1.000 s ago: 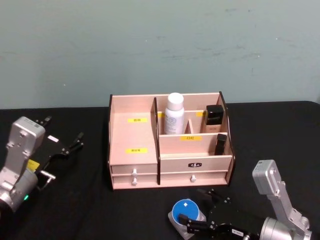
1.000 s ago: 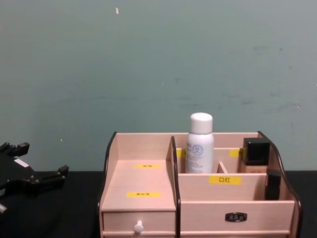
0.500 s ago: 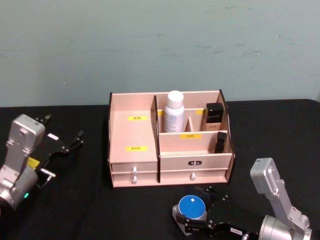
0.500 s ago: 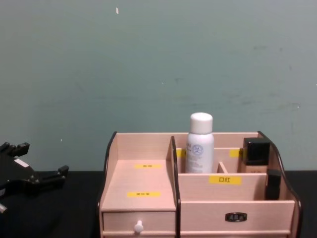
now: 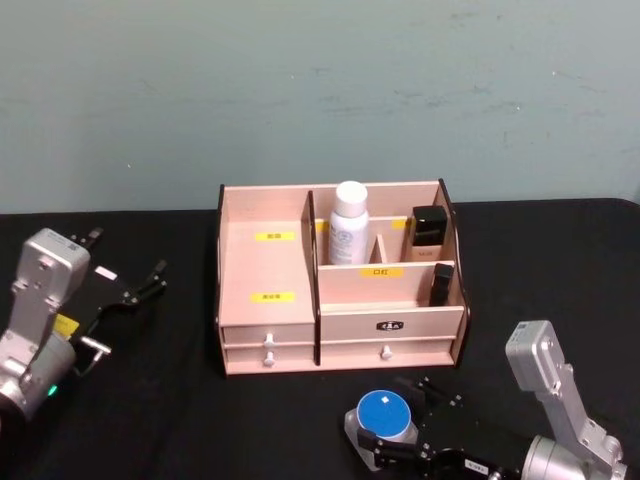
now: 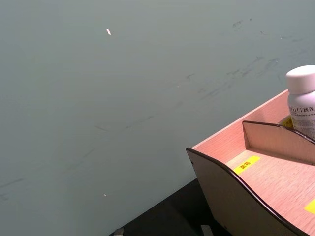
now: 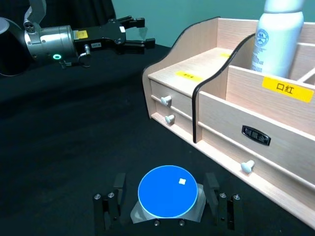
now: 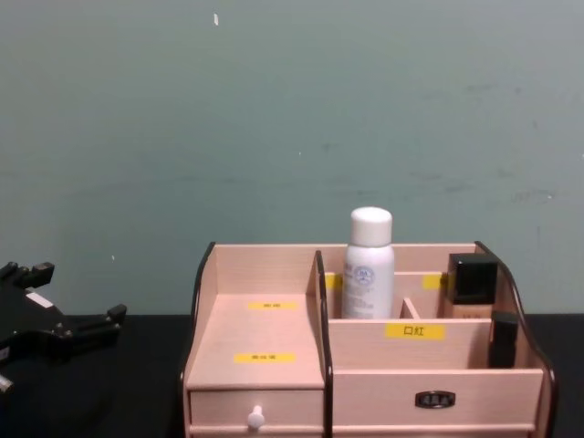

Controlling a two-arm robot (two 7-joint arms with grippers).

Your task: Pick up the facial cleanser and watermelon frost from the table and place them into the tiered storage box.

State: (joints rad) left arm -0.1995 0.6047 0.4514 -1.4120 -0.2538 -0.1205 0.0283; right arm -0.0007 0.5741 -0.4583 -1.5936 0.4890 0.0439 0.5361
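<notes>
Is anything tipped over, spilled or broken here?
No, nothing looks wrong. The facial cleanser stands upright in the tiered storage box. The watermelon frost sits upright, lid on, on the table at the right gripper. The left gripper is open, off to the left.

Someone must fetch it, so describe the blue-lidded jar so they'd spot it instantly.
Find the wooden tiered storage box on the black table. Before its drawers, between the right gripper's open jaws, sits a squat clear jar, the only thing with a round blue lid.
</notes>
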